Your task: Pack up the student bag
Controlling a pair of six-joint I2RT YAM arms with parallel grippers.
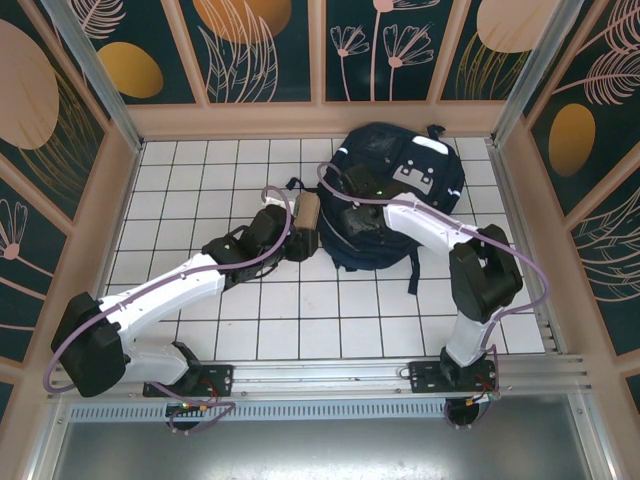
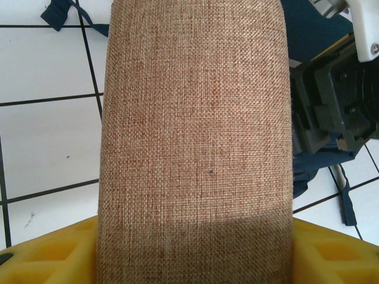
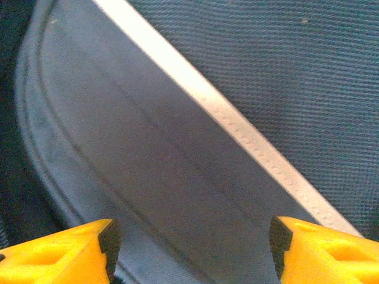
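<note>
The student bag (image 1: pixel 400 170), dark navy with a grey-white patch, lies at the back of the tiled table. My left gripper (image 1: pixel 297 230) is shut on a brown woven fabric case (image 1: pixel 308 212), holding it just left of the bag. In the left wrist view the case (image 2: pixel 195 130) stands between the yellow fingers (image 2: pixel 47 254), and the bag (image 2: pixel 308 29) shows behind it. My right gripper (image 1: pixel 350 215) hovers over the bag's left side. In the right wrist view the right gripper (image 3: pixel 192 251) is open, close to the bag's navy cloth and white stripe (image 3: pixel 237 130).
White tiled floor (image 1: pixel 300 320) lies in front of the bag and on the left. Patterned walls (image 1: pixel 260 60) close the table at the back and both sides. A loose strap (image 1: pixel 412 270) trails from the bag's near edge. The right arm's wrist (image 2: pixel 337 106) sits close to the case.
</note>
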